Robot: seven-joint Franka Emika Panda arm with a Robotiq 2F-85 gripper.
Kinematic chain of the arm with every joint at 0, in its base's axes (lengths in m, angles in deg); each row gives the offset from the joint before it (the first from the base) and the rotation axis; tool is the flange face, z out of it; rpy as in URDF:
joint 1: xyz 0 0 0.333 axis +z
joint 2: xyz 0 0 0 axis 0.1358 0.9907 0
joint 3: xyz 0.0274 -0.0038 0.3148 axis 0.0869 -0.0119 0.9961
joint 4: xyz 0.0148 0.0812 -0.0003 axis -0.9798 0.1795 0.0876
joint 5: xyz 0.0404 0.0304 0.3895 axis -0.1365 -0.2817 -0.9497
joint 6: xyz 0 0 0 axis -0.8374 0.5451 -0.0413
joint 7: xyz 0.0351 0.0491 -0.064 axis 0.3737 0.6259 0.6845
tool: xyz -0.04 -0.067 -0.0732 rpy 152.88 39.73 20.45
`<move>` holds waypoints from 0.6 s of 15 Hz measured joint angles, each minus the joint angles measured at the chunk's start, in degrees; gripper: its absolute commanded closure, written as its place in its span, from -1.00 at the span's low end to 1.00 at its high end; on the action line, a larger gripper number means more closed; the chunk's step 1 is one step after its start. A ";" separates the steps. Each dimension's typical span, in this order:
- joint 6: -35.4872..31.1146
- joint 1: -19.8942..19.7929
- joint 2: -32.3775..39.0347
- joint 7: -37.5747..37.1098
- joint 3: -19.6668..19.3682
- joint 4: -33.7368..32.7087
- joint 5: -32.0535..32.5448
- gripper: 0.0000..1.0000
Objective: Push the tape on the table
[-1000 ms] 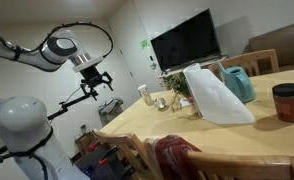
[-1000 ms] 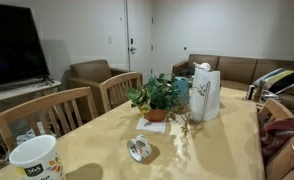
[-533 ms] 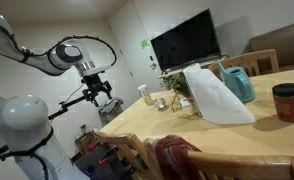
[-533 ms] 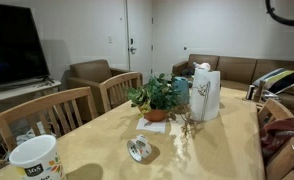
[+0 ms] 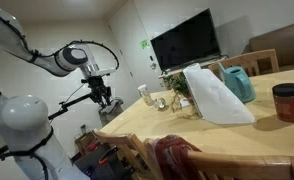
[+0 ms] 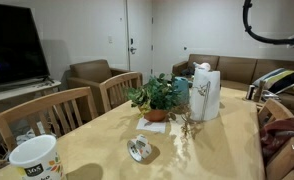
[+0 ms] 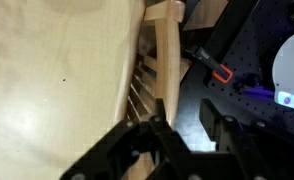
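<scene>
Yellowish wood of the table (image 5: 257, 140) was seen in an exterior view, with the gripper (image 5: 104, 97) held off its edge at 9 o'clock, fingers spread and empty. In an exterior view the tape (image 6: 139, 149) was found lying on the table (image 6: 212, 150) at 6 o'clock of the potted plant (image 6: 155, 98), its hole turned up toward the camera; its axis could not be told more exactly. In the wrist view the gripper (image 7: 195, 135) was shown spread above a chair (image 7: 169, 60) beside the table (image 7: 57, 80).
</scene>
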 measured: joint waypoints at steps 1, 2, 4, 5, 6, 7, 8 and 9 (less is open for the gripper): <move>0.00 0.00 0.01 0.00 0.03 -0.01 0.00 0.15; 0.00 0.00 0.01 0.00 0.05 -0.02 0.00 0.65; 0.11 -0.39 0.05 -0.01 0.56 0.05 0.00 0.84; 0.12 -1.08 0.22 -0.01 1.35 0.20 -0.08 0.98; 0.11 -1.67 0.67 -0.01 2.05 0.25 -0.23 1.00; -0.20 -2.16 1.33 -0.01 2.60 0.23 -0.59 1.00; -0.92 -2.53 2.23 -0.01 2.91 0.15 -1.10 1.00; -1.93 -2.88 3.29 -0.01 3.12 -0.05 -1.84 1.00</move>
